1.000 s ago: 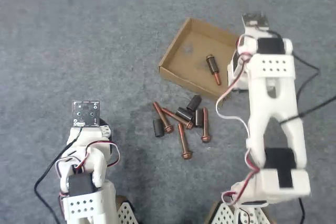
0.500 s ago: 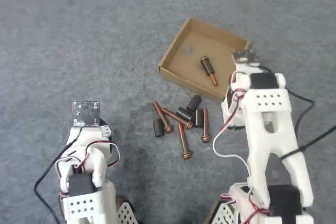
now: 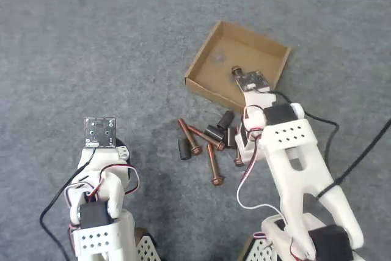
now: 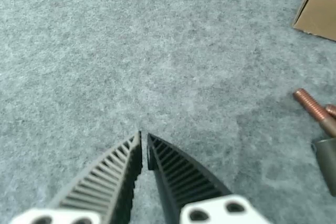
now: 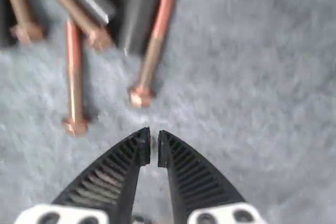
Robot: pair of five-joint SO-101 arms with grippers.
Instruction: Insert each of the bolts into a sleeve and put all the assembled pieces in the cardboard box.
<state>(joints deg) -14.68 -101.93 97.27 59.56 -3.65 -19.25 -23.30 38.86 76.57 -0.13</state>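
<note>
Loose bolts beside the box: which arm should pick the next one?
Right, probably. The right gripper hovers shut right beside a bolt; the left gripper sits farther off, over carpet.

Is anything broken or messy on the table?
Nothing looks broken or spilled. The bolts and sleeves lie jumbled at different angles on the grey mat beside the cardboard box, but that is just the loose pile of parts not yet put together.
</note>
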